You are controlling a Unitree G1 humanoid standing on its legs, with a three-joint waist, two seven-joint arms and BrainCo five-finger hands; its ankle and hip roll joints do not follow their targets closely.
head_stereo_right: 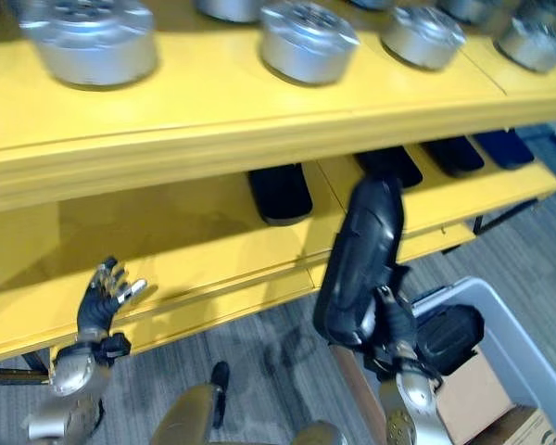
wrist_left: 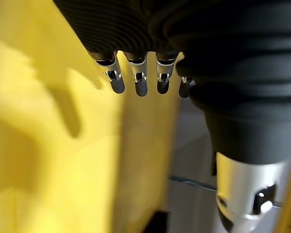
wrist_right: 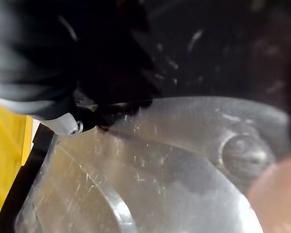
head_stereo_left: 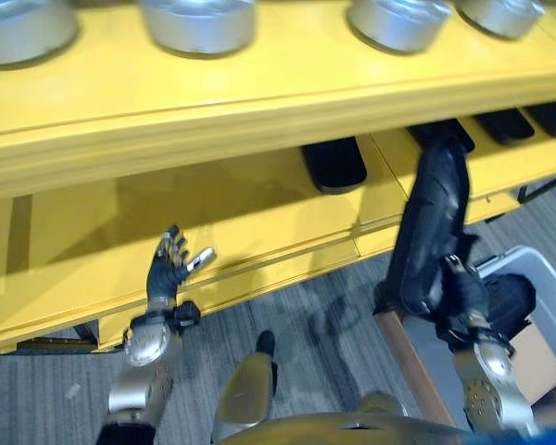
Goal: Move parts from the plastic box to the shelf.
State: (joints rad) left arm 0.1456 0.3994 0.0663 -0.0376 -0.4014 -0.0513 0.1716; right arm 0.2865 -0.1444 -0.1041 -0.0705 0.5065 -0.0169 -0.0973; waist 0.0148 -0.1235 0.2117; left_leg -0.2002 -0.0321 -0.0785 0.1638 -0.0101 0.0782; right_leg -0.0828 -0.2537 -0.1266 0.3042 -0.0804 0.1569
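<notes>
While upright before the shelf (head_stereo_left: 259, 102), black part (head_stereo_left: 433, 232) in right hand's (head_stereo_left: 463, 297) closed grip.

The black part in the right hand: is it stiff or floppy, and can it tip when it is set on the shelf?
The black part looks stiff: held near its lower end by the right hand, it stands upright without sagging. It is long and narrow, so set on end it would probably tip; similar parts lie flat on the shelf. Its glossy surface may be slippery.

Ahead of the left hand's (head_stereo_left: 167, 269) fingers, bare lower shelf board (head_stereo_left: 93, 232) is lying open; black parts (head_stereo_left: 334, 162) are crowding the stretch beyond the right hand's (head_stereo_left: 463, 292) fingers.
</notes>
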